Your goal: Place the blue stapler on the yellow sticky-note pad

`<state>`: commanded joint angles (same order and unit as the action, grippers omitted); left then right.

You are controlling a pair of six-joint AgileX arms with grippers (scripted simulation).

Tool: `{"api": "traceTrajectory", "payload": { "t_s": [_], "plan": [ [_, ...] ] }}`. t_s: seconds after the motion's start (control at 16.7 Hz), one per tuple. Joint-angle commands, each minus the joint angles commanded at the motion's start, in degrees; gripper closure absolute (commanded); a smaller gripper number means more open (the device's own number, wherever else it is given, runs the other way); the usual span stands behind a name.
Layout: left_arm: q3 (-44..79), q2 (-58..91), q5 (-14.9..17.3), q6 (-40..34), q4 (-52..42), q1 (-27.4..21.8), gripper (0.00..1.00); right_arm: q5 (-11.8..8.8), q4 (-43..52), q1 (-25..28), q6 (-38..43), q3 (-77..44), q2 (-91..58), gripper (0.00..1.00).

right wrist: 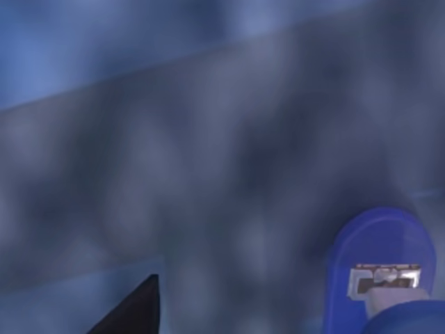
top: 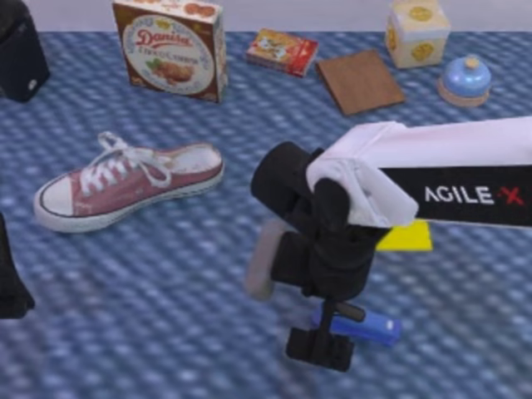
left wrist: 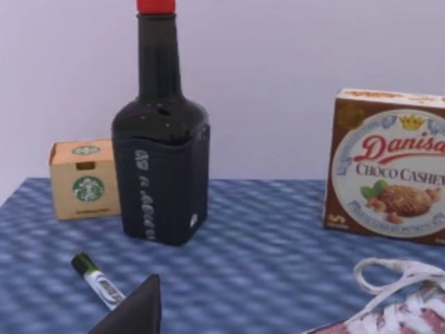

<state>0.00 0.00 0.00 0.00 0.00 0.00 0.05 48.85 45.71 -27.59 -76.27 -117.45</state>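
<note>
The blue stapler (top: 372, 327) lies on the blue cloth near the table's front edge, right of centre. My right gripper (top: 321, 344) is low over the stapler's left end, open, with the arm reaching in from the right. In the right wrist view the stapler's rounded blue end (right wrist: 381, 259) sits close beside one dark fingertip (right wrist: 139, 310); the other finger is out of frame. The yellow sticky-note pad (top: 409, 238) lies behind the stapler, mostly hidden under the right arm. My left gripper (top: 10, 287) is parked at the left edge, one fingertip (left wrist: 138, 309) showing.
A red sneaker (top: 125, 181) lies left of centre. Along the back stand a dark bottle (top: 18, 51), a Danisa cookie box (top: 170, 48), a small orange box (top: 281, 51), a brown board (top: 359, 81), a cube carton (top: 417, 32) and a light-blue bell (top: 465, 81).
</note>
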Motion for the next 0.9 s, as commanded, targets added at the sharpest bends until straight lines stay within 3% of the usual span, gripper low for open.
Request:
{"api": "traceTrajectory", "payload": {
  "t_s": [0.78,0.9],
  "plan": [
    [0.0,0.0,0.0,0.0,0.0,0.0,0.0,0.0,0.0,0.0,0.0,0.0,0.0,0.98],
    [0.0,0.0,0.0,0.0,0.0,0.0,0.0,0.0,0.0,0.0,0.0,0.0,0.0,1.0]
  ]
}}
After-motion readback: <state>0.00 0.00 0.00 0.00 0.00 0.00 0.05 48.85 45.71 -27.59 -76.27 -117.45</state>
